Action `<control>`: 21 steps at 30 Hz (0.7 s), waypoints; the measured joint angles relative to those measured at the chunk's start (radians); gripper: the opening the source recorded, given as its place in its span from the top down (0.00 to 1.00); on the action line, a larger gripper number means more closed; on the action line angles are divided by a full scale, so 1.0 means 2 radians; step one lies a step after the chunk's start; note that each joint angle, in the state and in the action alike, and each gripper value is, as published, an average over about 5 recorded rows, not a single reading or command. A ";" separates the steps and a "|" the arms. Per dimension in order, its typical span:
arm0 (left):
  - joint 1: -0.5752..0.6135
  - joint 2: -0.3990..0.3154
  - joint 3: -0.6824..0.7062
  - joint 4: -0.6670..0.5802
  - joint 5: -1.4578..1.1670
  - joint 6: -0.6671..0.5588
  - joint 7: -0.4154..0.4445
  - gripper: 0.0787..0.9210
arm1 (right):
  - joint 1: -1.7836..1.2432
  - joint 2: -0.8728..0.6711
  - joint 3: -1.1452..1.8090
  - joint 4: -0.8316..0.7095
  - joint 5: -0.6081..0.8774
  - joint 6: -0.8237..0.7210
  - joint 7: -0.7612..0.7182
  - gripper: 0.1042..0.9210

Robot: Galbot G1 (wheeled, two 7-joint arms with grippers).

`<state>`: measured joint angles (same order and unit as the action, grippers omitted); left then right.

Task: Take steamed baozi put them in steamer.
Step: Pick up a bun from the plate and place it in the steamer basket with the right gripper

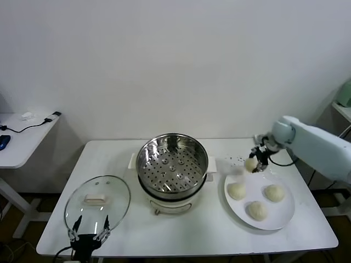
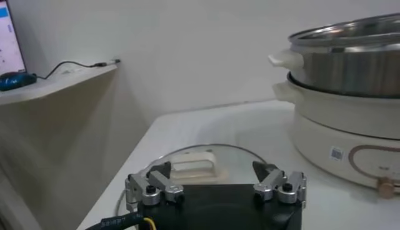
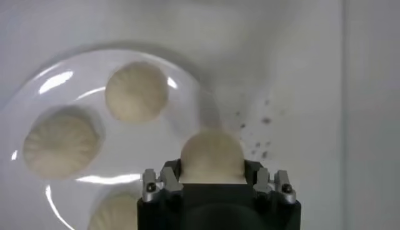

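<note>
My right gripper (image 1: pixel 255 162) is shut on one cream-white baozi (image 1: pixel 250 164) at the far rim of the white plate (image 1: pixel 281 220). In the right wrist view that baozi (image 3: pixel 211 156) fills the space between the fingers (image 3: pixel 170 182). Three more baozi (image 1: pixel 237 190) (image 1: pixel 274 193) (image 1: pixel 257 210) lie on the plate. The steel steamer (image 1: pixel 172 164) stands open at the table's middle, its perforated tray bare. My left gripper (image 1: pixel 89 224) waits open at the table's front left edge, holding nothing, just in front of the glass lid (image 1: pixel 97 201).
The lid (image 2: pixel 195 164) lies flat left of the steamer (image 2: pixel 350 62). Dark specks (image 1: pixel 236 160) dot the table between steamer and plate. A white side table (image 1: pixel 22 137) with cables stands at far left. A wall runs close behind the table.
</note>
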<state>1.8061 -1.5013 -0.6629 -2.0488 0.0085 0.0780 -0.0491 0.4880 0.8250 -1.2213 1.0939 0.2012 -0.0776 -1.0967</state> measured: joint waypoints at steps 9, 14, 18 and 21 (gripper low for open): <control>0.002 -0.004 0.014 -0.001 0.011 0.001 0.000 0.12 | 0.131 0.066 -0.068 0.094 0.050 0.069 -0.011 0.33; 0.005 -0.007 0.018 -0.004 0.016 0.001 -0.001 0.12 | 0.150 0.111 -0.089 0.121 0.034 0.126 -0.002 0.33; 0.006 -0.009 0.020 -0.004 0.019 0.000 -0.001 0.12 | 0.145 0.143 -0.095 0.117 -0.002 0.181 0.012 0.33; 0.005 -0.010 0.021 -0.004 0.021 -0.001 -0.002 0.12 | 0.131 0.165 -0.095 0.101 -0.033 0.220 0.023 0.33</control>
<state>1.8170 -1.5220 -0.6204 -2.0564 0.0514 0.0758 -0.0532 0.7507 1.1543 -1.4116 1.2954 0.1343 0.3630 -1.0510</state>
